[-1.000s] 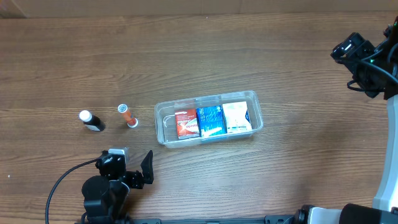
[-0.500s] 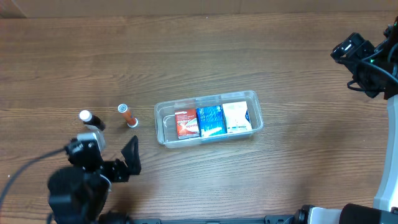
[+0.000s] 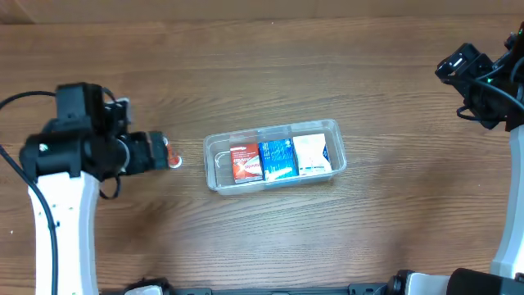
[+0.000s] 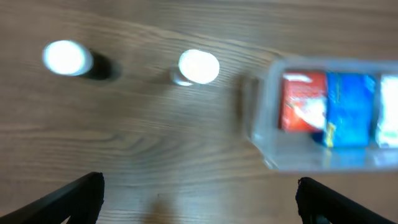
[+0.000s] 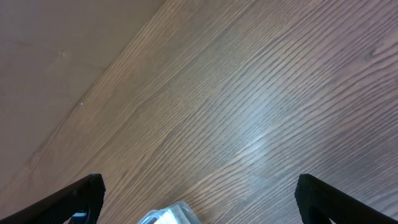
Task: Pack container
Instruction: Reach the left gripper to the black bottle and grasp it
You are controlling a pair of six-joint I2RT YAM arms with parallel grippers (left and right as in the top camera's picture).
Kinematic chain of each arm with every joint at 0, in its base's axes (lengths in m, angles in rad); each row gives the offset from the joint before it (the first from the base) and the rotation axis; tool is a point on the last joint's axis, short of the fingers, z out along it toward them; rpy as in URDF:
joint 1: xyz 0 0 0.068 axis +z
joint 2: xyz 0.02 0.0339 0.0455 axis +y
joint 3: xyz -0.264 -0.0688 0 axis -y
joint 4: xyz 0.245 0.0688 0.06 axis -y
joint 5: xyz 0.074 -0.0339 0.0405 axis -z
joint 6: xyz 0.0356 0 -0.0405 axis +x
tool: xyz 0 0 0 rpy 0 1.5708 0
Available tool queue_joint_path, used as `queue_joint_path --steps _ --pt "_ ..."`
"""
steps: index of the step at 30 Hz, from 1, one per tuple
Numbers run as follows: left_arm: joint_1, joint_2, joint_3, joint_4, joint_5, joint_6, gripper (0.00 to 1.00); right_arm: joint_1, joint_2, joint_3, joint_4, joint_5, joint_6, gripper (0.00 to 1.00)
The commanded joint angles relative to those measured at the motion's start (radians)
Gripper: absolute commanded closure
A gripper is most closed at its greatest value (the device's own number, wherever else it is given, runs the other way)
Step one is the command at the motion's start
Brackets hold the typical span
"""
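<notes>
at the frame's bottom the left gripper (image 4: pixel 199 202) gapes wide, empty; the right gripper (image 5: pixel 199 200) too. higher up, the orange-banded bottle (image 4: pixel 198 66) stands just left of the container (image 4: pixel 255 127), at right. best to centre over its cap, then descend straight.

White-shelled arms (image 3: pixel 61 221), black joints (image 3: pixel 78 141), black cables (image 3: pixel 29 96)

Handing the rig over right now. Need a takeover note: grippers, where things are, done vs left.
Left gripper: open, empty, above the two bottles.
Right gripper: open, empty, at the far right, away from the container.
Container: mid-table, with red box, blue box and white box side by side inside.
Outside, to its left: dark bottle and orange bottle, both white-capped and upright.
Done: three boxes packed.
Left: probably both bottles; the container's left end looks free.
</notes>
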Motion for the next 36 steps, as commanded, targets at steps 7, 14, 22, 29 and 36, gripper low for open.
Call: queue_joint_path --steps 7,14,22,29,36 --pt "0.339 0.163 0.036 0.055 -0.016 0.003 0.00 0.001 -0.015 0.003 0.005 -0.001 -0.006 0.00" --pt "0.337 0.322 0.036 0.145 0.010 0.034 0.16 0.001 -0.015 0.003 0.005 -0.002 -0.006 0.00" --pt "0.312 0.442 0.036 0.216 0.051 0.084 0.14 0.001 -0.015 0.003 0.005 -0.002 -0.006 0.00" --pt "0.212 0.499 0.036 0.245 -0.057 0.132 0.28 0.001 -0.015 0.003 0.005 -0.002 -0.006 0.00" --pt "0.189 0.515 0.036 0.245 -0.117 0.118 0.35 0.001 -0.015 0.003 0.006 -0.002 -0.006 0.00"
